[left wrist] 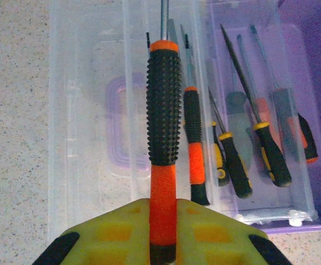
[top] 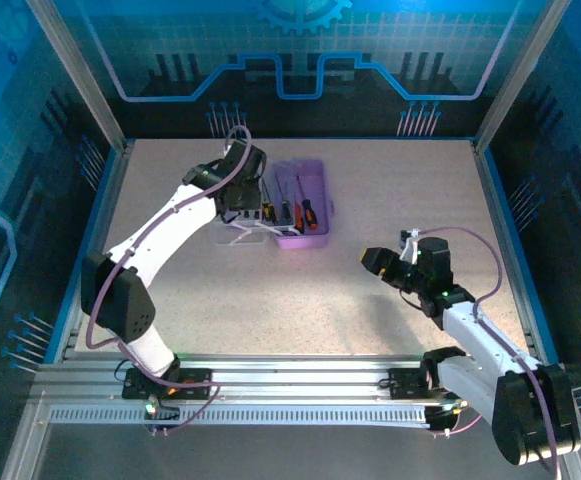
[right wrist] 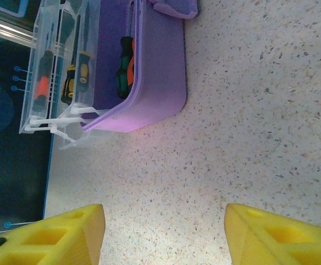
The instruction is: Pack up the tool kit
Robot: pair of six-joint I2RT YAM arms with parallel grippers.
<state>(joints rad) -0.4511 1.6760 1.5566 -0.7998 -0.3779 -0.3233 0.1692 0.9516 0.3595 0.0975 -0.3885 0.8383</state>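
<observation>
The left claw point(left wrist: 163, 234) is clenched on the orange butt of a black-and-orange-handled screwdriver point(left wrist: 163, 110). Its steel shaft points away over the clear plastic hinged lid point(left wrist: 83, 121), which lies open beside the small rectangular purple plastic case point(top: 316, 172). Several smaller screwdrivers point(left wrist: 235, 163) with black, yellow and orange handles lie inside the case, which sits far-centre on the speckled bench point(top: 300, 310). The right claw point(right wrist: 163, 232) hangs released and empty over the bench, well apart from the case.
</observation>
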